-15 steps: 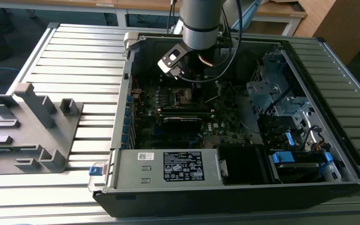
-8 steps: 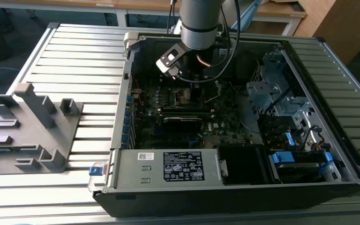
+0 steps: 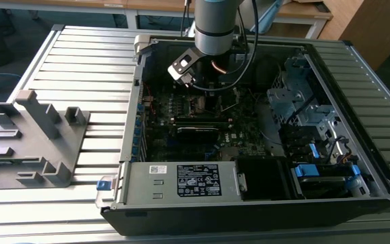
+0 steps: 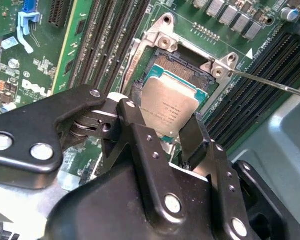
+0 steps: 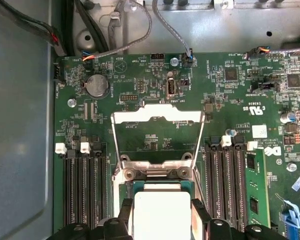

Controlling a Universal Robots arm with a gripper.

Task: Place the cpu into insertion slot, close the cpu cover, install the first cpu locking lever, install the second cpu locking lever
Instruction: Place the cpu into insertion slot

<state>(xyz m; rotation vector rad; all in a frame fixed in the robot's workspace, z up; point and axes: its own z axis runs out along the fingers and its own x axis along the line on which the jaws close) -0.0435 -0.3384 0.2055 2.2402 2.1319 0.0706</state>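
My gripper (image 4: 164, 119) is shut on the cpu (image 4: 171, 102), a pale silver square chip with one black finger on each side edge. The chip hangs over the near part of the insertion slot (image 4: 182, 64), and the slot's far rows of gold pins stay uncovered. I cannot tell whether chip and socket touch. In the first wrist view the cpu (image 5: 157, 210) sits between the fingers of my gripper (image 5: 159, 216), just short of the socket rim (image 5: 157, 172). The cpu cover (image 5: 157, 117) is swung open, away from the socket. A thin locking lever (image 4: 270, 84) sticks out free. The exterior view has my gripper (image 3: 193, 84) low inside the case.
Rows of black memory slots (image 5: 82, 185) flank the socket on both sides. Cables (image 5: 140, 35) run along the case wall above the board. A power supply box (image 3: 181, 180) and a drive cage (image 3: 303, 101) fill the case's edges. A grey fixture (image 3: 32, 137) stands on the table.
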